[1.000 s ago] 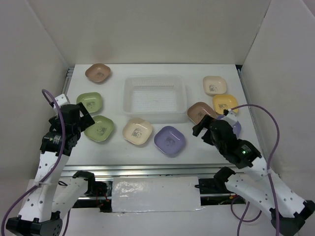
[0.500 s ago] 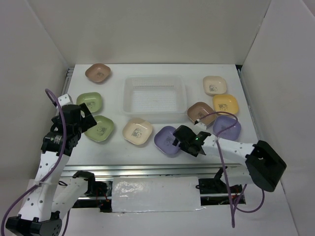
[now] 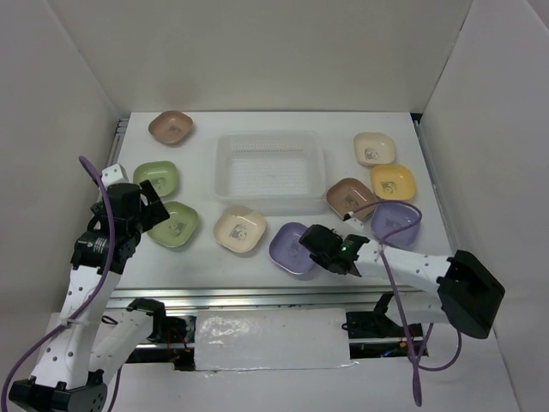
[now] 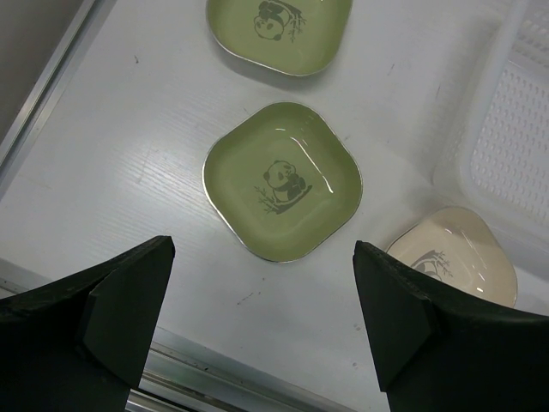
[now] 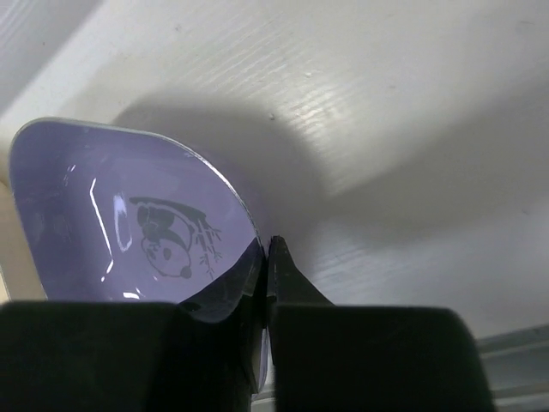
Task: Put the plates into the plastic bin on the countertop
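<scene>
Right pincer: I am pinching the right-hand rim of the near purple plate. The wrist view is showing one finger inside the dish and the other outside, closed down to the thickness of the rim. This plate is sitting on the worktop, just near of the plastic bin and towards its right corner. I cannot tell whether the gripped edge is lifting off the surface.

Left pincer: I am hanging wide open with nothing in my hold. I am hovering above the near green plate, which is showing between my two fingers, and neither finger is touching it. Its panda mark is facing up.

The far green plate is lying just beyond the near green one. The near cream plate is sitting between the near green plate and the near purple plate, just near of the bin's left corner.

The pink plate is lying at the far left, apart from the bin. To the right of the bin:
- The brown plate is resting just beside the bin's near right corner.
- The far cream plate is lying farthest back.
- The yellow plate is sitting just near of the far cream plate.
- The right purple plate is sitting nearest of the four.

Every plate in view is lying on the worktop, outside the bin.
</scene>
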Robot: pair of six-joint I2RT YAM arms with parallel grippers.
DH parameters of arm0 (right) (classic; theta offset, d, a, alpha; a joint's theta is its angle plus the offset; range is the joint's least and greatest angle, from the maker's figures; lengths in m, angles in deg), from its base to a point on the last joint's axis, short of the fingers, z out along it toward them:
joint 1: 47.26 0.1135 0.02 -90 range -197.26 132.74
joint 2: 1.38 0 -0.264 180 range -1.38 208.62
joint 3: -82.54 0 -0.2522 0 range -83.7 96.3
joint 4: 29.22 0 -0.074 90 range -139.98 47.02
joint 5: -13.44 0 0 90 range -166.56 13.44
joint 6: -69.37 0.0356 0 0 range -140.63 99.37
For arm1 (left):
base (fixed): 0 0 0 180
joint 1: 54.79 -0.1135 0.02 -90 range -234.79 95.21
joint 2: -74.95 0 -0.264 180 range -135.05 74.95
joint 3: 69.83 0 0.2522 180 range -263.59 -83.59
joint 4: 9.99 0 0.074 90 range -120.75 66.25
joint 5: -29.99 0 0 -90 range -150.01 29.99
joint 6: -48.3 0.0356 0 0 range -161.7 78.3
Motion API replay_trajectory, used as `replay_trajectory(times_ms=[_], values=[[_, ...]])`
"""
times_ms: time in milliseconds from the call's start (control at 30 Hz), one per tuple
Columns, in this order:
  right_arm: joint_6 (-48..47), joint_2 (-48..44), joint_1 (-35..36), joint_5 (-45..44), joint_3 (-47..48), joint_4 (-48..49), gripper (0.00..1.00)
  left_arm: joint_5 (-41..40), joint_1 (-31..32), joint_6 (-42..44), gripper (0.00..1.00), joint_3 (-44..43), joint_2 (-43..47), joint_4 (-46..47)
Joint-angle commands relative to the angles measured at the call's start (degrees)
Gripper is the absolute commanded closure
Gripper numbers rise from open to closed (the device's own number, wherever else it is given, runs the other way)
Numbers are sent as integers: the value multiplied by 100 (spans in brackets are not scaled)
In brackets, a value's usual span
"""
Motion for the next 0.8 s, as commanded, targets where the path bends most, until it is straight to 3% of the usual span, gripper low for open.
replay_trajectory(times_ms=[0,133,233,267,333,400,433,533,600,667,767], values=[[721,-606,318,-714,145,-1079,100,54,14,102,1,-4,55,259],[892,-1276,776,-1313,541,-1795,100,62,14,102,1,-13,55,259],[-152,-1628,795,-1060,937,-1331,100,62,5,111,1,-13,46,259],[-894,-1663,742,-937,1033,-947,100,62,5,120,1,-21,46,259],[-1540,-1585,331,-525,1481,-689,100,62,5,129,1,-30,-7,259],[-2744,-1226,-483,-7,2043,-259,100,159,5,181,1,-30,-24,302],[-3670,-1041,-784,736,2297,-127,100,220,5,251,1,-13,-42,346],[-5210,448,-1717,2047,3649,-151,100,956,5,557,1,110,-86,653],[-5960,1111,-2095,2543,4784,-590,100,2158,23,856,1,189,-191,960],[-6140,2039,-2289,2895,5783,-810,100,3221,23,841,1,189,-392,1049],[-6500,3246,-2519,3265,7030,-1117,100,3569,84,385,1,303,-656,1173]])
